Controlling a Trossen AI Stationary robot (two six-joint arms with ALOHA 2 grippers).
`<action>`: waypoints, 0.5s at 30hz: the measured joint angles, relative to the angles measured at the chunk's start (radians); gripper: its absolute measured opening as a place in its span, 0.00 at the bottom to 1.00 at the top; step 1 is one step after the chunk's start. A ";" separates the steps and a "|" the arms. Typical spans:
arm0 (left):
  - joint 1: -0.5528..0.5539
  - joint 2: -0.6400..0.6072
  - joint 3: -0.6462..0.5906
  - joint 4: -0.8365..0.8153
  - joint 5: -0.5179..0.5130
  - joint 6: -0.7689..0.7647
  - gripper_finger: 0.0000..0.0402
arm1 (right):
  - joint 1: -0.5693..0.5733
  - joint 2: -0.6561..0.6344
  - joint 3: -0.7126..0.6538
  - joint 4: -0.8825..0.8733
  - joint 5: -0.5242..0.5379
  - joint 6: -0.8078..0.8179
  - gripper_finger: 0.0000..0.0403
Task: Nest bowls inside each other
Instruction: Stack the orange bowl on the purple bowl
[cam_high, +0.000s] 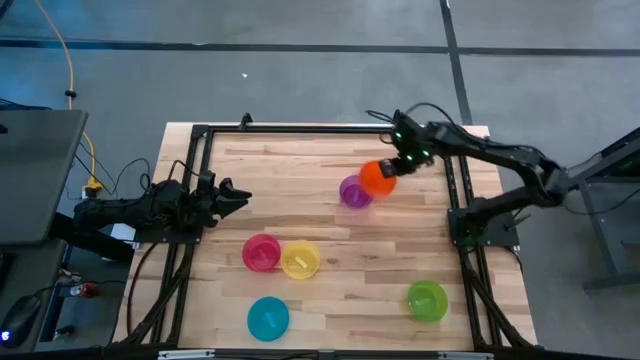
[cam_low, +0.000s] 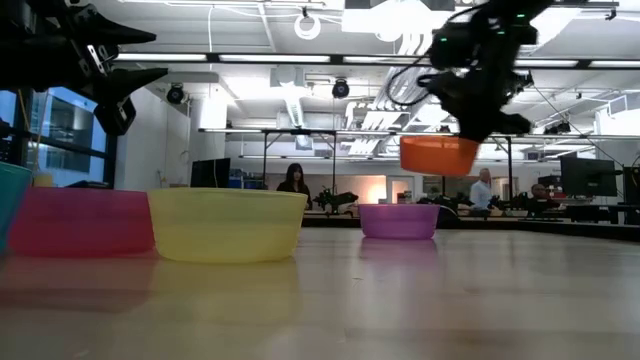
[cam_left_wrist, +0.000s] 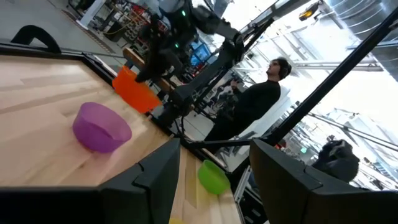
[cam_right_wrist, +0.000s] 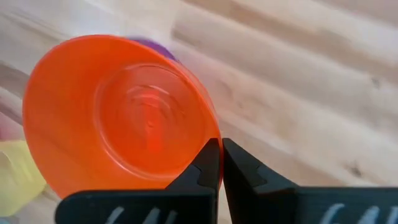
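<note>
The orange bowl (cam_high: 377, 178) is lifted above the table in my right gripper (cam_high: 394, 168), at the far right, just beside and above the purple bowl (cam_high: 354, 192), which stands on its base. In the low view the orange bowl (cam_low: 439, 155) hangs upright, clear of the purple bowl (cam_low: 398, 221). Pink (cam_high: 261, 252) and yellow (cam_high: 301, 260) bowls stand side by side near the middle. The blue bowl (cam_high: 268, 318) and the green bowl (cam_high: 427, 300) stand near the table's near edge. My left gripper (cam_high: 238, 195) waits open over the left side. My right gripper (cam_right_wrist: 220, 144) is shut on the orange bowl's rim (cam_right_wrist: 211, 134), one finger inside the wall and one outside. The fingers come from above, pointing down. The bowl is lifted clear of the table, roughly upright with its opening up, below the fingers (cam_low: 478, 120).
A black metal frame (cam_high: 455, 200) runs along the table's left, far and right edges, close to the right arm. Bare wood lies between the purple bowl and the pink and yellow pair. People (cam_low: 294, 180) stand in the room beyond the table.
</note>
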 joint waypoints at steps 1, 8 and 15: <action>0.000 0.000 0.000 -0.001 0.000 0.000 0.46 | 0.003 0.041 0.040 -0.004 0.000 -0.016 0.00; 0.000 0.000 0.000 -0.008 0.037 -0.006 0.46 | 0.034 0.309 0.231 -0.081 -0.008 -0.128 0.00; 0.000 0.000 0.000 -0.008 0.052 -0.026 0.46 | 0.063 0.445 0.251 -0.022 -0.040 -0.146 0.00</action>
